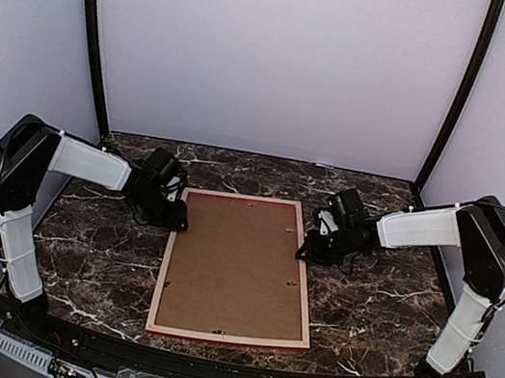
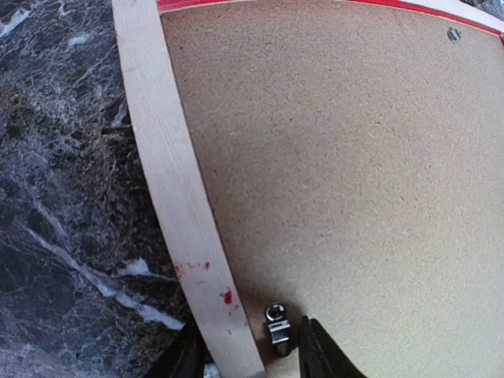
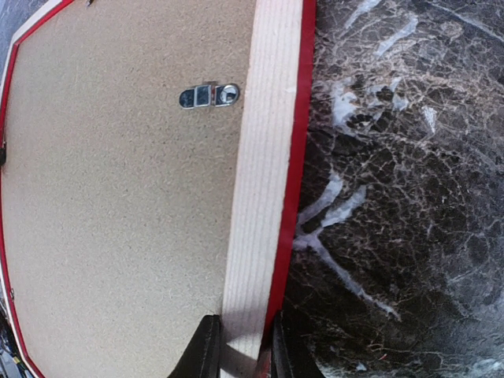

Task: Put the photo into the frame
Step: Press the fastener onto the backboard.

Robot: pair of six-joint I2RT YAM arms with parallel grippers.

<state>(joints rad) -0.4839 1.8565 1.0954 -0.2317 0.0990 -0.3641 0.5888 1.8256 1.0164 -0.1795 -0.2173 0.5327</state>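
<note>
The frame (image 1: 226, 338) lies face down in the middle of the table (image 1: 94, 254) with the brown backing board (image 1: 234, 264) still seated in it, and the photo shows in none of your views, so you look to be at the step of opening the back. Your right gripper (image 3: 246, 350) is clamped on the frame's right rail, while your left gripper (image 2: 250, 358) has its fingers apart, astride the left rail and the small metal clip (image 2: 277, 327). Next, swing that clip off the board with the left fingers, keeping the right grip firm so the frame does not slide.
</note>
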